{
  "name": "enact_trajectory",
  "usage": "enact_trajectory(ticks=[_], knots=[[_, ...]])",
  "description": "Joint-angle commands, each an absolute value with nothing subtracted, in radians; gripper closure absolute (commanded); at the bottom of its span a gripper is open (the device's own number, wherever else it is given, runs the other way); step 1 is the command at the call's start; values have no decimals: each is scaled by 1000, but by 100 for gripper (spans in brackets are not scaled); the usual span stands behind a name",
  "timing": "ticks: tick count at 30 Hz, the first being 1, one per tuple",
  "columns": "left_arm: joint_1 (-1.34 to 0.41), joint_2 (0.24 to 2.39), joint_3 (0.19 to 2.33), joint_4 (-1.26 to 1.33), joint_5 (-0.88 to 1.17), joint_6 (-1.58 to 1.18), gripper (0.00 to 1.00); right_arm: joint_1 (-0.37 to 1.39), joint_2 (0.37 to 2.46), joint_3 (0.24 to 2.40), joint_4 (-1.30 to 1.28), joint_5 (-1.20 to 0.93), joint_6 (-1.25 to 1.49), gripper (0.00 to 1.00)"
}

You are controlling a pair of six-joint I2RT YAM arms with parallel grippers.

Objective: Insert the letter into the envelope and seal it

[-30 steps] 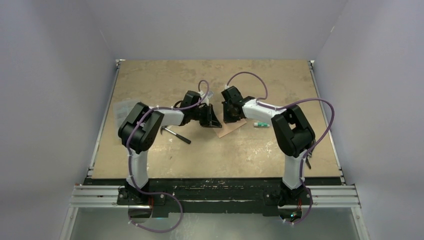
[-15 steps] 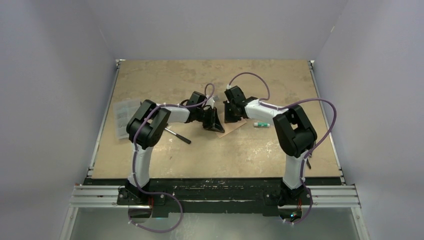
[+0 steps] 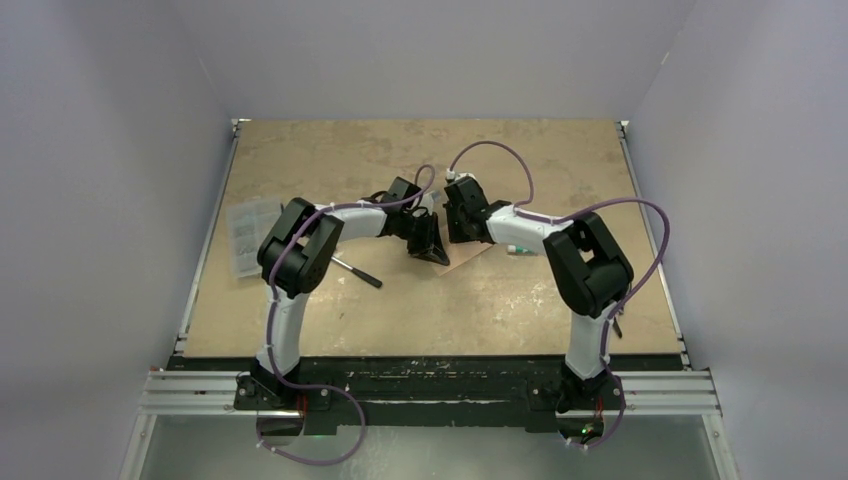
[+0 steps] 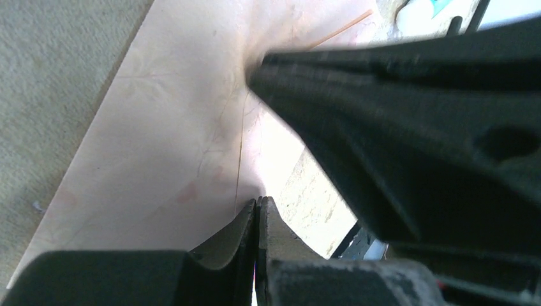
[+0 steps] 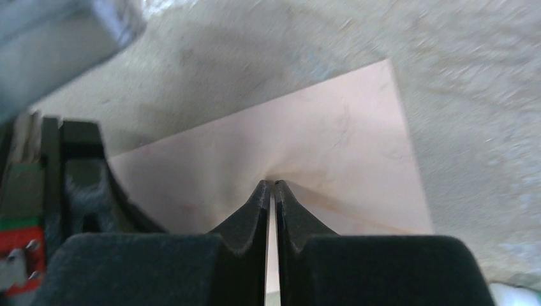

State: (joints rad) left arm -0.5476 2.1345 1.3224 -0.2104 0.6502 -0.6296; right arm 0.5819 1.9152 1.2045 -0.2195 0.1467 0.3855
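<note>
The salmon-pink envelope [image 3: 468, 257] lies flat at the table's middle, mostly hidden under both grippers in the top view. In the left wrist view its face [image 4: 172, 140] shows one thin straight seam. My left gripper [image 4: 256, 203] is shut, its tips resting on the paper, with nothing seen between the jaws. My right gripper [image 5: 268, 185] is shut down to a thin slit and its tips press on the envelope [image 5: 332, 140], where the paper puckers. The two grippers [image 3: 432, 250] [image 3: 458, 235] stand close, tip to tip. The letter is hidden; no separate sheet shows.
A black-handled hammer [image 3: 355, 270] lies left of the envelope. A white stick with a green end [image 3: 520, 248] sits just to its right. A printed sheet [image 3: 245, 235] lies just inside the table's left edge. Grey walls enclose the table.
My left arm has lowered slightly, bringing its gripper down onto the envelope next to the right one. The right gripper has shifted slightly left and farther back.
</note>
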Motion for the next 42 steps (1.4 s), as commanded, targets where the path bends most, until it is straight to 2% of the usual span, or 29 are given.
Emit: enact_trajectory(ticks=[1,3,13,20,32,42], knots=[[-535,2221,1284,-389,377,-501,100,551,1981,1185,-214,350,305,92],[-535,2224,1288,-391,376,-501,100,538,1970,1191,-214,354,300,92],[-535,2241,1315,-373,403,-520,100,532,1803,1255,-209,113,286,88],[-535,2246,1319,-377,404,-500,100,555,1825,1244,-270,9,269,90],[-535,2256,1330,-391,400,-495,100,596,1914,1266,-344,53,264,89],[-534,2264,1330,-399,406,-475,100,598,1983,1259,-431,238,319,88]])
